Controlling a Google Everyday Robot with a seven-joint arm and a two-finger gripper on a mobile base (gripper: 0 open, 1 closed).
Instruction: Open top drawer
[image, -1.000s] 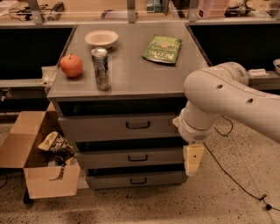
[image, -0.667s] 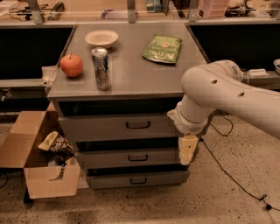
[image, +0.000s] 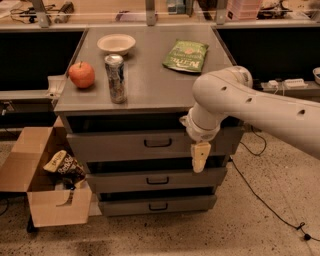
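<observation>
My gripper (image: 199, 165) hangs pointing down in front of the cabinet, over the right part of the top drawer (image: 115, 146) and the dark gap beneath it. I cannot tell whether it is open or closed, and it holds nothing that I can see. The white arm (image: 260, 110) reaches in from the right and bends down at the wrist.

The top drawer sits just under the cabinet top (image: 155, 85), its grey front facing me and its long axis running left to right. Its small dark bar handle (image: 158, 143) lies level at the centre, just left of my gripper and apart from it. Below are the middle drawer (image: 125, 182) and the bottom drawer (image: 125, 206), both narrower.

On the cabinet top stand a can (image: 115, 78), an apple (image: 81, 74) to its left, a bowl (image: 116, 43) behind them and a green snack bag (image: 186, 56) lying flat on the right. An open cardboard box (image: 47, 205) holding snack packets (image: 62, 164) sits on the floor at the left.
</observation>
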